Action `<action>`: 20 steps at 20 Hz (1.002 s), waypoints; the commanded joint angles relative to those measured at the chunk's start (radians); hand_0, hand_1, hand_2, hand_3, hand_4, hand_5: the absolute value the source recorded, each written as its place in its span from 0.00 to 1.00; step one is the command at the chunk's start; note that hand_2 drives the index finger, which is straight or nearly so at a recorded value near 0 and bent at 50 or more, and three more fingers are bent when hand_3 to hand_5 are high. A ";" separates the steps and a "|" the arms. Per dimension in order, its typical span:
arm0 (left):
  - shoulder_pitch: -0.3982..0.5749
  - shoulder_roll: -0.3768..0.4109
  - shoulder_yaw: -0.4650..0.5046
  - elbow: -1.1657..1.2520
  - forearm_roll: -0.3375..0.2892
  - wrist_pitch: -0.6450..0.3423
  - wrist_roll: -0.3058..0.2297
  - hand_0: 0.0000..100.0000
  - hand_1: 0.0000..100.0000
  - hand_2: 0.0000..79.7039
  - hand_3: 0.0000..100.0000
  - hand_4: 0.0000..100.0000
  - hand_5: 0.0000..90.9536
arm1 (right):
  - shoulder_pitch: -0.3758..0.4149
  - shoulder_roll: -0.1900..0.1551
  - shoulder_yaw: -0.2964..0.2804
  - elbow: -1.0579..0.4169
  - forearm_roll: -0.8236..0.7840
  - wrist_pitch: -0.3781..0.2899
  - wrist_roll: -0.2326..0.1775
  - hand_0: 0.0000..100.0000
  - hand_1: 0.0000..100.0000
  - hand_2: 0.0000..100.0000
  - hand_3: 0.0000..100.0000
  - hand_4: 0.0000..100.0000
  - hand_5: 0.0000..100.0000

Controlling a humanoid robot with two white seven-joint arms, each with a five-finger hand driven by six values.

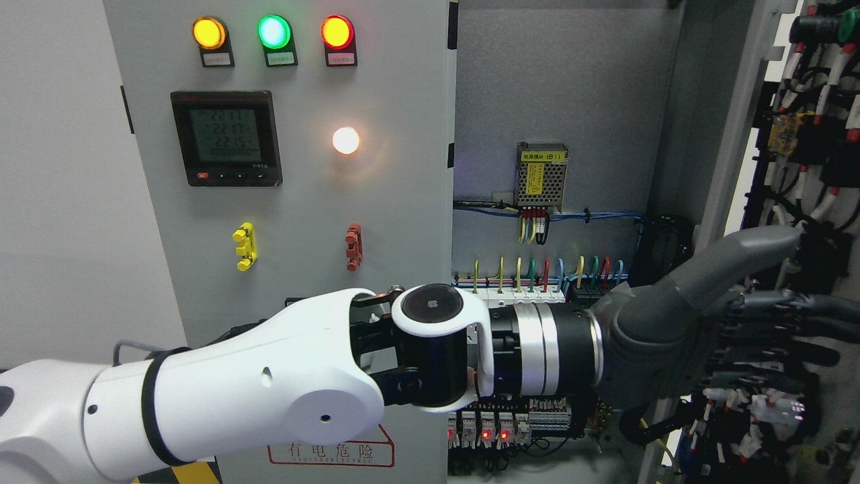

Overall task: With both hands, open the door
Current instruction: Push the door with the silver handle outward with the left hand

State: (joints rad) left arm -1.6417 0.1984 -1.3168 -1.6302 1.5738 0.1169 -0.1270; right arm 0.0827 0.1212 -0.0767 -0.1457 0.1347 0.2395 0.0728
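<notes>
So the left hand (732,329) has reached clear across the cabinet (282,202) from the lower left and is sitting on the right door (793,202), which is already swung well open. You can see the wiring on its inner face at the right edge of the view. The grey fingers (793,316) lie stretched out along the door's inner side with the thumb up over its edge, so it looks more like a flat push or a loose hook than a proper clenched grip. I honestly can't tell if anything is pinched between thumb and fingers.

My guess on why it's held like that: a flat hand keeps the door pushed outward without needing a handle, and the long reach comes from that arm crossing over.

The left door (282,282) is closed, lamps (274,32) lit, meter (226,138) on (so the thing is live, mind the warning label at the bottom edge). Inside, the power supply (541,169) and terminal row (531,282) are exposed.

Right hand isn't visible anywhere. I'd say the task is mostly done on this side.
</notes>
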 commanded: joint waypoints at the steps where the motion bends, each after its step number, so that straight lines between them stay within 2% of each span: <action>1: 0.002 -0.209 0.008 0.099 -0.011 -0.005 0.061 0.00 0.00 0.00 0.00 0.00 0.00 | 0.000 0.000 0.000 0.000 0.000 0.000 -0.001 0.00 0.00 0.00 0.00 0.00 0.00; 10: 0.002 -0.387 0.007 0.285 -0.012 -0.006 0.075 0.00 0.00 0.00 0.00 0.00 0.00 | 0.000 0.000 0.000 0.000 -0.001 0.000 -0.001 0.00 0.00 0.00 0.00 0.00 0.00; 20: -0.003 -0.396 0.002 0.335 -0.012 -0.008 0.075 0.00 0.00 0.00 0.00 0.00 0.00 | 0.000 0.000 0.000 0.000 0.000 0.000 -0.001 0.00 0.00 0.00 0.00 0.00 0.00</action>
State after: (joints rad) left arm -1.6416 -0.1114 -1.3134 -1.3908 1.5621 0.1093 -0.0529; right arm 0.0825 0.1212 -0.0765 -0.1457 0.1343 0.2395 0.0727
